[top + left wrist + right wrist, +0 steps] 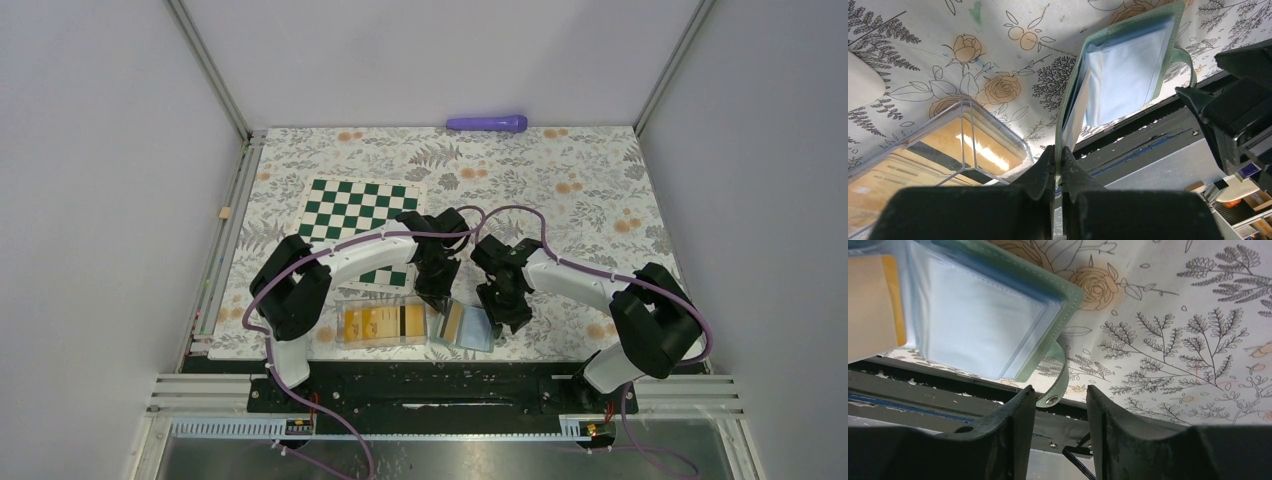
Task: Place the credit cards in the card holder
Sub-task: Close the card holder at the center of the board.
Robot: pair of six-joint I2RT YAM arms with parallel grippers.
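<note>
**At the table's near edge: holder pinched open, one card at its sleeves**

Seen from above, the holder [475,330] lies open near the front edge of the table [600,200], just right of the clear box [385,323]. An orange card [452,322] shows on its left half, and more cards [372,322] lie in the box. The left gripper [432,292] sits at the holder's left edge and the right gripper [503,308] at its right.

From the left wrist, the jaws are closed tight on the edge of the green cover and hold that flap up off the table. The pale blue sleeves fan out beyond, and the box is just to the left.

From the right wrist, the jaws stand apart and grip nothing. The snap strap [1050,400] shows in the gap, beyond the tips. The card lies at the left over the blue sleeves; I cannot tell whether it is inside a sleeve or only on top.

The step in hand looks like seating a card while the left arm props the holder open. Next, I judge, the right gripper must either nudge this card fully home or reach to the box for another. Either move calls for a clean edge grip on a thin, flat card, with the left pinch holding firm.
</note>
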